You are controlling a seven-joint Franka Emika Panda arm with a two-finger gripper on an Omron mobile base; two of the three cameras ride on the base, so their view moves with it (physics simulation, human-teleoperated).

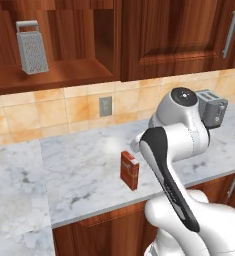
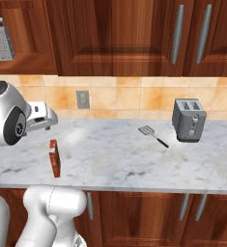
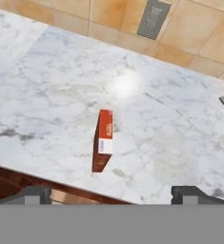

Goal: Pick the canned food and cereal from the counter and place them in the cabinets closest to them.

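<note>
Kitchen — marble counter, wood cabinets, tiled backsplash, toaster and spatula off to the pincer's right.

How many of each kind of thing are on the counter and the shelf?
Cereal box: 1
Toaster: 1
Spatula: 1
Box grater on the shelf: 1
Total: 4

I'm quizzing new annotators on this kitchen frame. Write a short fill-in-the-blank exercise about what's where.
1. The small reddish-brown cereal box stands upright on the ___ marble counter.
2. The silver box grater sits in an open ___ recess.
3. The black-handled spatula lies beside the grey ___.
4. The gripper's jaws are ___, holding nothing.

Missing words: white-grey; cabinet; toaster; open
</note>
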